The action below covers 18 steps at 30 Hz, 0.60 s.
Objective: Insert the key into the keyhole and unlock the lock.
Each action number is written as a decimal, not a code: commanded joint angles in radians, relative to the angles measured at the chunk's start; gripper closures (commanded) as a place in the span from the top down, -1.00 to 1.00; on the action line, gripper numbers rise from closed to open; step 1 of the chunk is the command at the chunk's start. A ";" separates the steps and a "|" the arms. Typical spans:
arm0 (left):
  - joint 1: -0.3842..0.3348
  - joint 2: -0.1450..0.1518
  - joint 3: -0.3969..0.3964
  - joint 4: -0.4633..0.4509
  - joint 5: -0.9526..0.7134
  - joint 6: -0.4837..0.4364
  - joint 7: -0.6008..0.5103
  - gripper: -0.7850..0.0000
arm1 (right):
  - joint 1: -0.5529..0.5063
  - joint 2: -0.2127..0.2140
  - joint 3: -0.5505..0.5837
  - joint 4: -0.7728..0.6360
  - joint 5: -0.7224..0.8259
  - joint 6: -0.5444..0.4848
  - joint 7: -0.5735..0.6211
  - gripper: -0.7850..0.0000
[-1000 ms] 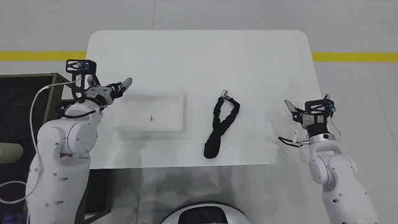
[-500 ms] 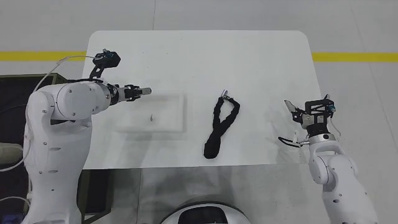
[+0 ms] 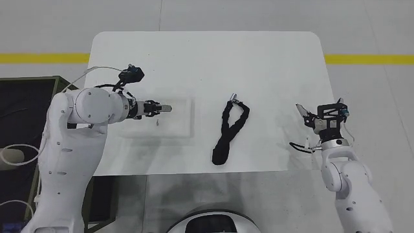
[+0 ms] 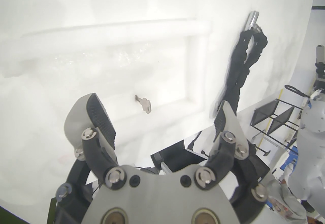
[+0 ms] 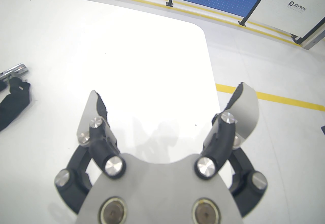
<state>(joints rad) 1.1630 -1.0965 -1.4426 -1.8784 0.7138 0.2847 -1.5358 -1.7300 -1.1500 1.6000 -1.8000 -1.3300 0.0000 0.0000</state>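
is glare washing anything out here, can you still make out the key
Top view: the white tray nearly blends into the bright table, the key a faint speck. Left wrist view: the tray floor is washed out, yet the key shows plainly. Right wrist view: the lock glints at its metal end.

A shallow tray (image 3: pixel 191 120) sits on the left half of the table (image 3: pixel 259 58), with the key (image 4: pixel 143 104) lying inside it toward the near side. The lock (image 3: pixel 229 129) stretches along the table's middle, just right of the tray and apart from it, its metal end toward the far side. The left gripper (image 3: pixel 167 108) hangs over the tray, near the key. The right gripper (image 3: pixel 317 105) hovers by the table's right edge, well apart from the lock.
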 commanded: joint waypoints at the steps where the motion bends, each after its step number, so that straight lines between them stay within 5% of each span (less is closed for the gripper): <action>1: -0.001 0.012 0.030 0.012 0.002 0.000 0.000 0.74 | 0.000 0.000 0.000 0.000 0.000 0.000 0.000 1.00; 4: -0.008 0.032 0.068 0.023 0.042 0.000 0.000 0.60 | 0.000 0.000 0.000 0.000 0.000 0.000 0.000 1.00; 7: -0.017 0.043 0.091 0.039 0.055 0.000 0.000 0.21 | 0.000 0.000 0.000 0.000 0.000 0.000 0.000 1.00; 18: -0.064 0.059 0.141 0.084 0.011 0.000 0.000 -0.02 | 0.000 0.000 0.000 0.000 0.000 0.000 0.000 1.00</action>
<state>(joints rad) 1.1034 -1.0379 -1.3068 -1.8008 0.7323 0.2844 -1.5359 -1.7300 -1.1500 1.6000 -1.8000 -1.3300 0.0000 0.0000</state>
